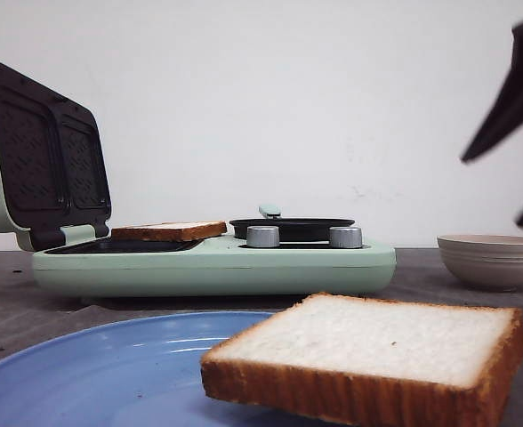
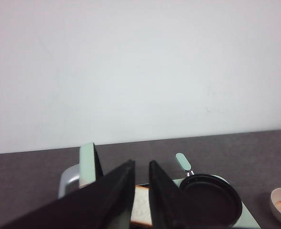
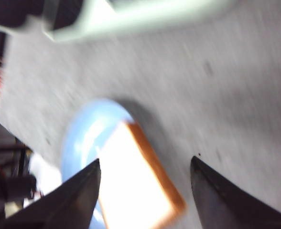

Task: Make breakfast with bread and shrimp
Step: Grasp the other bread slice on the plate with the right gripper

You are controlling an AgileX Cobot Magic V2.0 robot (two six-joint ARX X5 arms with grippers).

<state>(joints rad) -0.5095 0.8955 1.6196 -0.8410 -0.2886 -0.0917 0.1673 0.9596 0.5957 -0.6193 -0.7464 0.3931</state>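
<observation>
One bread slice (image 1: 368, 351) lies flat overhanging the blue plate (image 1: 92, 374); another (image 1: 169, 231) rests in the sandwich maker (image 1: 217, 267)

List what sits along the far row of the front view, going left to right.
Open lid → bread slice on the grill plate → black frying pan → beige bowl.

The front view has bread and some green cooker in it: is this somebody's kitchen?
More likely a mock breakfast station for testing than a home kitchen. A green sandwich maker with its lid open, a blue plate and a bowl sit on a bare grey table against a blank white wall.
</observation>
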